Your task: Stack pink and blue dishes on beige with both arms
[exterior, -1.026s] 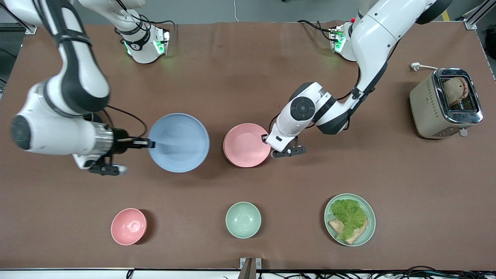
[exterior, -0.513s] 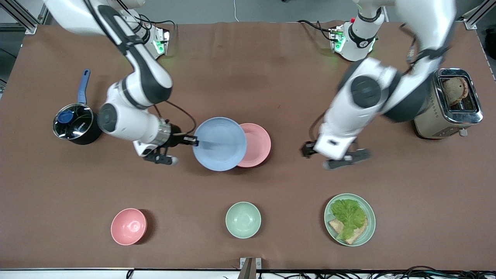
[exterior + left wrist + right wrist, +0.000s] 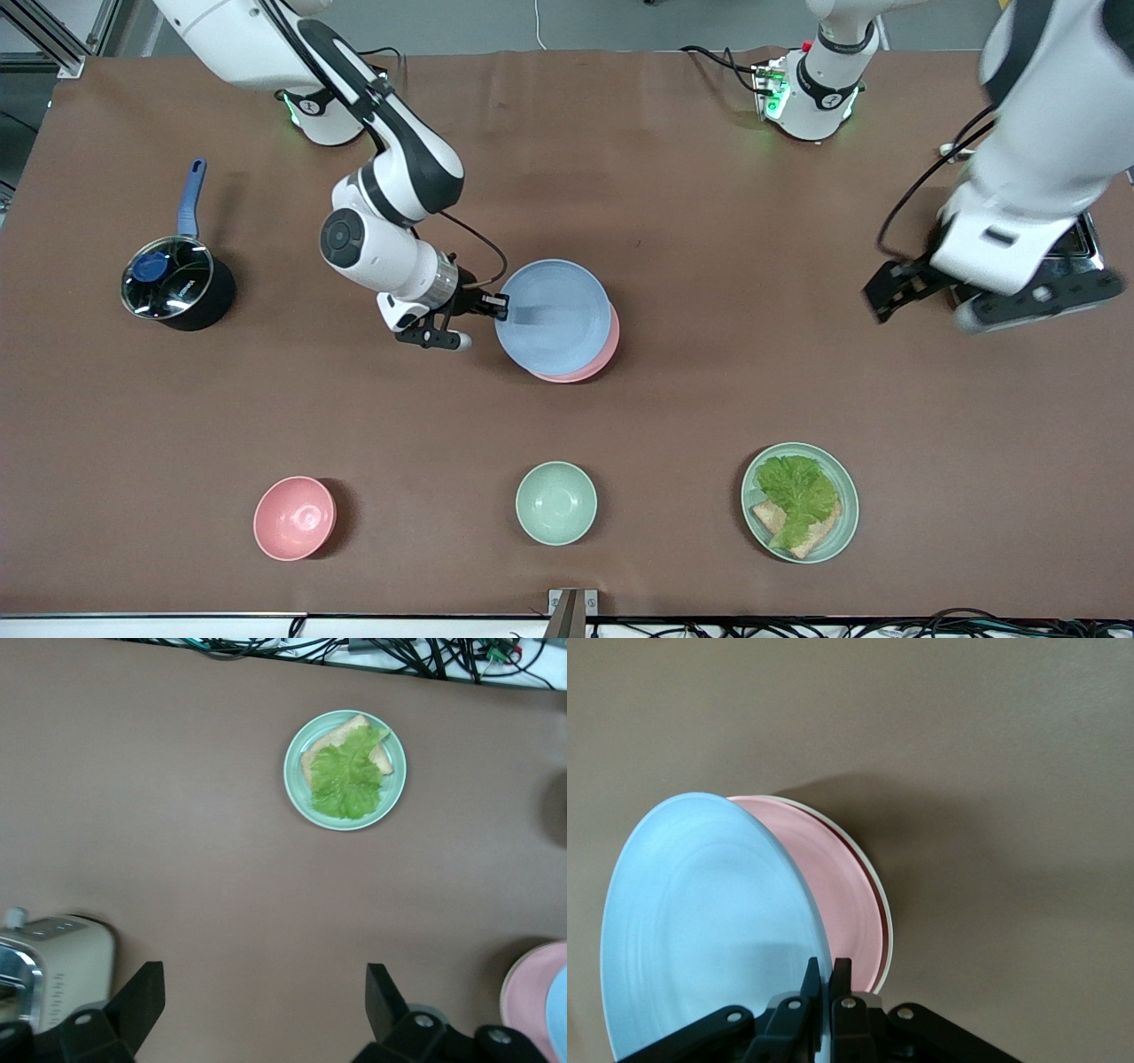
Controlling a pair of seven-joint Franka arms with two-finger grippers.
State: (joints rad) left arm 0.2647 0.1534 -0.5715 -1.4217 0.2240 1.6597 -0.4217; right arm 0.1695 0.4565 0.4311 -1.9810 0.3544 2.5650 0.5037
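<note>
Over the middle of the surface, in the front view, the right gripper has its jaws clenched on the rim of the blue plate, which hangs tilted over the pink plate, covering most of it. At the left arm's end, the left gripper hangs in the air over the surface beside the toaster, jaws released and holding nothing. A pot sits at the right arm's end; a pink bowl, a green bowl and a green plate with lettuce and bread stand in a row nearest the camera. From the left wrist, the spread jaws frame bare surface, with the lettuce plate well apart from them, the toaster just beside one jaw, and the edge of the pink plate at the frame's border. From the right wrist, the jaws pinch the blue plate's edge, and past it the pink plate lies on the beige plate, which shows only as a thin pale rim underneath.
</note>
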